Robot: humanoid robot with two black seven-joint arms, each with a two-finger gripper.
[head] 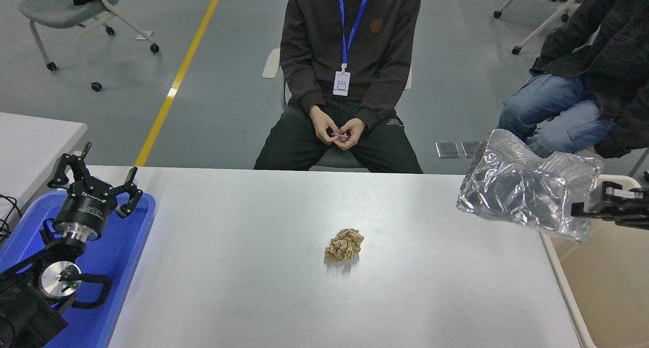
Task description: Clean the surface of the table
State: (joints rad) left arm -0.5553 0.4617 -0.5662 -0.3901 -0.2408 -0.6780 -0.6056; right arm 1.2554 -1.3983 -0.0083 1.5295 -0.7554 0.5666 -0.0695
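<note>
At the right edge of the head view: right claw (pixel 583 211) pinched shut on the near corner of a crinkled silver foil bag (pixel 522 190), held clear of the tabletop (pixel 243 287) and hanging across its right rim toward the beige bin (pixel 603 287). Light, limp, slippery film by the look of it; best gripped at an edge or corner, as here. Near the tabletop's middle, well apart from that claw: a crumpled brown paper ball (pixel 345 245), likely light and springy, easy to pinch across its bulk. Lower left: left claw (pixel 94 183) parked over a blue tray (pixel 129 256), fingers spread wide, empty. Far side: two seated people.
</note>
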